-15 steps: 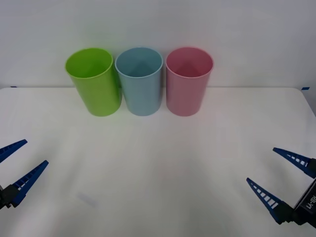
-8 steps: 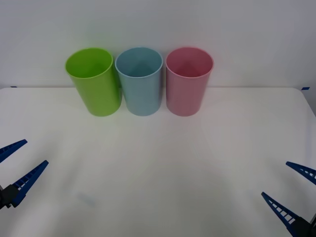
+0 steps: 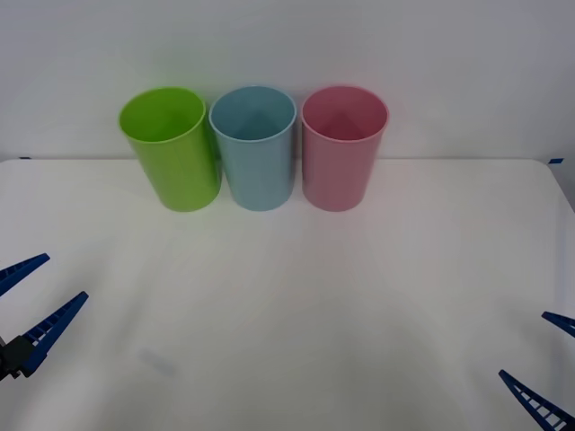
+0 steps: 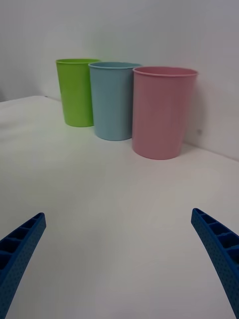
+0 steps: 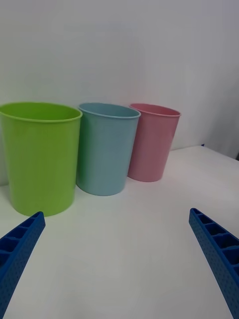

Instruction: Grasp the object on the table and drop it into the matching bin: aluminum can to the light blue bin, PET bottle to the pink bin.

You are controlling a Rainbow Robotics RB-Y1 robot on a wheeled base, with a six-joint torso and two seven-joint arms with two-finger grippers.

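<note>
The table (image 3: 287, 296) carries three bins along its far edge: lime (image 3: 171, 148), light blue (image 3: 254, 146), pink (image 3: 342, 146). No can lies on the table; such a can would be light, thin-walled and slick, best gripped mid-body. Left claw (image 3: 25, 310) and right claw (image 3: 550, 366) sit at the near corners, wide open and empty.

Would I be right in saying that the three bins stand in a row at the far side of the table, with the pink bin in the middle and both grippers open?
Not quite: in the front view the light blue bin stands in the middle, and the pink bin is at the robot's right end. The row across the table and the open left gripper and right gripper are as you say.
</note>
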